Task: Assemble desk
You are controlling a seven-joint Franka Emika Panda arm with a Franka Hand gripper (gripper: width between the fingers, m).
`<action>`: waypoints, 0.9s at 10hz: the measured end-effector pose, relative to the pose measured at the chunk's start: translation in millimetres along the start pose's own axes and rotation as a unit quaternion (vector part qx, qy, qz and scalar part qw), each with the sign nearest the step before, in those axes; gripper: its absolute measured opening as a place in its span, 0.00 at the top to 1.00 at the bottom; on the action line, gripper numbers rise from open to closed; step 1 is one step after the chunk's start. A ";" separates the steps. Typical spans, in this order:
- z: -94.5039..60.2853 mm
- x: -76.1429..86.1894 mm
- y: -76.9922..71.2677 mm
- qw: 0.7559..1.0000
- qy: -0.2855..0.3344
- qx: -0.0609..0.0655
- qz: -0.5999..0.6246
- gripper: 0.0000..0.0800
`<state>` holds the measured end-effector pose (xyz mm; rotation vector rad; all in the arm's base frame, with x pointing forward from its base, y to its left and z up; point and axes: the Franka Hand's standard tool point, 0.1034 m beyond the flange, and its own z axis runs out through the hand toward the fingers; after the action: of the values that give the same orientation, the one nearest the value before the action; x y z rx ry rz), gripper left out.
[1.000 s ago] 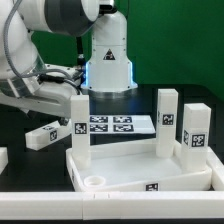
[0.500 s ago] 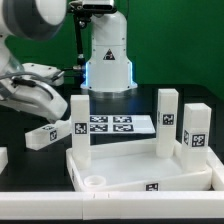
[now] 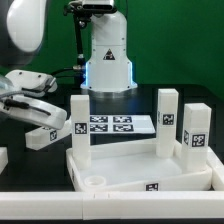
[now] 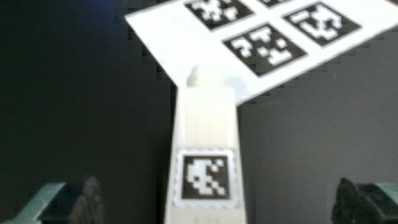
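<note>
The desk panel [image 3: 130,170] lies rimmed side up at the front, with an open round socket [image 3: 93,181] at its near left corner. Three tagged white legs stand upright in it: one at the left [image 3: 78,122], one at the back right [image 3: 167,115] and one at the right [image 3: 195,132]. A fourth leg [image 3: 42,135] lies loose on the black table left of the panel. My gripper [image 3: 32,112] hovers just above that leg. In the wrist view the leg [image 4: 205,130] runs lengthwise between my fingertips [image 4: 63,200], and my gripper [image 4: 214,203] is open and apart from it.
The marker board [image 3: 115,125] lies flat behind the panel and shows in the wrist view [image 4: 267,35] past the leg's far end. The robot base [image 3: 108,60] stands at the back. A white piece [image 3: 3,158] shows at the exterior view's left edge.
The arm has shifted slightly toward the exterior view's left, keeping my gripper low over the loose leg. The panel and its legs have not moved.
</note>
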<state>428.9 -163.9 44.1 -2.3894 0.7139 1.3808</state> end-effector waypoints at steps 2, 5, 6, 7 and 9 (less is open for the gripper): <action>1.7 5.8 0.2 1.000 0.003 -0.002 0.000 0.19; 19.4 19.2 7.1 1.000 -0.007 -0.004 0.008 0.19; 21.8 22.3 8.1 1.000 -0.006 -0.004 0.013 0.19; 21.9 22.4 8.0 1.000 -0.006 -0.005 0.012 0.19; 22.2 22.5 7.8 1.000 -0.006 -0.005 0.012 0.52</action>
<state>417.9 -165.9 13.6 -2.3854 0.7361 1.4099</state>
